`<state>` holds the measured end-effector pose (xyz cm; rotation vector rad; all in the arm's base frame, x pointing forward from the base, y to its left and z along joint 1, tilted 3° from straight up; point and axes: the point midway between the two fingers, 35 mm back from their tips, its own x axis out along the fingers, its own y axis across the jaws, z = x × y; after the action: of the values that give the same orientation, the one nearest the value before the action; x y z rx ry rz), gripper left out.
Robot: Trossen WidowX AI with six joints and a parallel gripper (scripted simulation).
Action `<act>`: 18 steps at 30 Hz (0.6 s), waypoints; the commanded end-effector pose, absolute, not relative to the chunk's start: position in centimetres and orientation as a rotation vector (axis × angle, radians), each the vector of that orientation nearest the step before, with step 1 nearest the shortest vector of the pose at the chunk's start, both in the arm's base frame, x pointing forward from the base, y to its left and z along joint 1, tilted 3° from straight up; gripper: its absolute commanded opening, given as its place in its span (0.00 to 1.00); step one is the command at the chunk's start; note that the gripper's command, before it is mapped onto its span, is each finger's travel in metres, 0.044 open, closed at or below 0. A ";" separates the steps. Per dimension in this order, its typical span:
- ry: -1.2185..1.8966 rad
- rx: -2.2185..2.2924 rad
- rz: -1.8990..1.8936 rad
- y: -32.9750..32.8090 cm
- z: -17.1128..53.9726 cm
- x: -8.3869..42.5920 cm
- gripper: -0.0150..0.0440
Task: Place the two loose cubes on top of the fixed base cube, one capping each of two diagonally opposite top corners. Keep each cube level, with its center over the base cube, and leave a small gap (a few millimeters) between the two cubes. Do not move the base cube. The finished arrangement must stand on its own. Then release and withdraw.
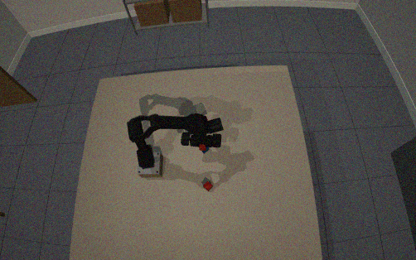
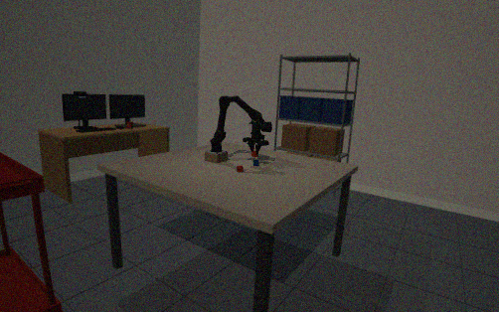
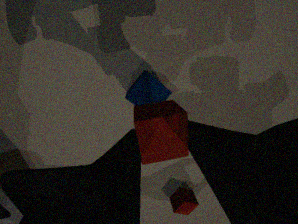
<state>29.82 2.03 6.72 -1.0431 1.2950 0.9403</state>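
The blue base cube (image 1: 204,151) (image 2: 256,163) (image 3: 148,89) stands on the table. My gripper (image 2: 254,151) (image 3: 160,129) is shut on a red cube (image 1: 202,146) (image 2: 254,154) (image 3: 162,135) and holds it above the blue cube; the held cube hides part of the blue one in the wrist view. Whether they touch cannot be told. The other red cube (image 1: 208,186) (image 2: 240,169) (image 3: 184,201) lies on the table, apart from the blue cube, toward the front in the top view.
The arm's base block (image 1: 150,171) (image 2: 216,157) stands on the table (image 1: 192,232) (image 2: 186,189), left of the cubes. Shadows of the arm fall around the cubes. A red cart (image 2: 7,174), a desk (image 2: 101,144) and a shelf rack (image 2: 320,90) stand away from the table.
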 end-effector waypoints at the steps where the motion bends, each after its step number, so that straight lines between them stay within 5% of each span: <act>1: 1.303 -1.041 0.936 2.0 6.2 29.7 0.43; 18: 1.304 -1.041 0.936 1.9 3.9 29.8 0.43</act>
<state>30.01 1.95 4.13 -1.0408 1.2960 0.9375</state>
